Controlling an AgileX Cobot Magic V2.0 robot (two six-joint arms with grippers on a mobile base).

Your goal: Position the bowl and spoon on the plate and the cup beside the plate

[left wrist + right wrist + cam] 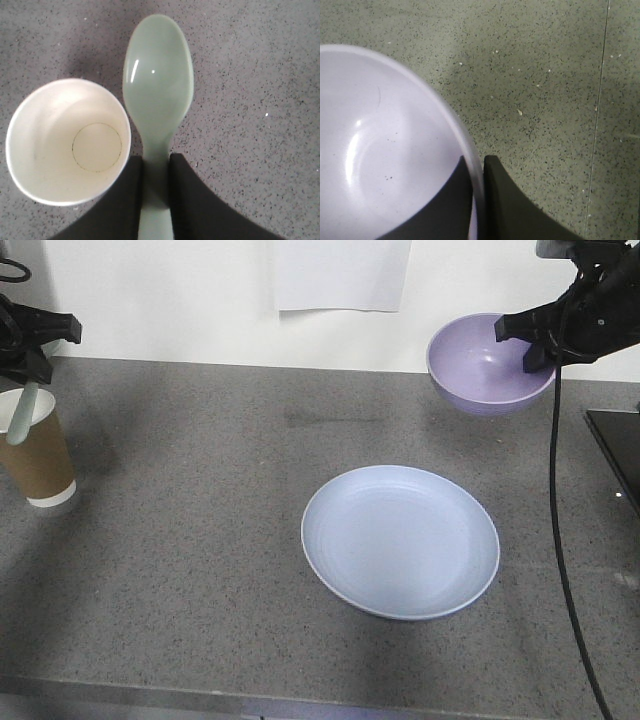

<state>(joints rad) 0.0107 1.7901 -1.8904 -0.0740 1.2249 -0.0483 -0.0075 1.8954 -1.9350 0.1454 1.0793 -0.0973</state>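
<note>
Pale blue-lavender plastic is lying nearest: the plate (400,540) is sitting bare on the grey speckled surface (200,570), with nothing on it yet.

Further back at the left, the brown paper cup (38,465) is standing upright and empty. The left tool (156,167) is hanging just over it, pinching the flat handle of the mint spoon (157,95) between both fingers, with the handle end pointing down. In the wrist view the scoop is lying beside the cup's rim. I cannot tell whether it is touching.

Farthest back at the right, the right tool (476,167) is gripping the rim of the purple bowl (480,370), one finger inside the wall and one outside. It is holding the bowl clear of the surface, tipped a little toward the camera. A black cable (556,490) is trailing down from that arm.

The bowl is probably light and stiff, but its smooth wall is likely making the rim pinch prone to swinging, so a slow, level lowering onto the plate seems wise. The spoon is probably very light too. Its flat handle is giving the fingers good faces, though it could pivot in the grip.

The empty cup looks the touchiest piece, easy to tip or crush. A gentle hold around its mid wall looks safest.
</note>
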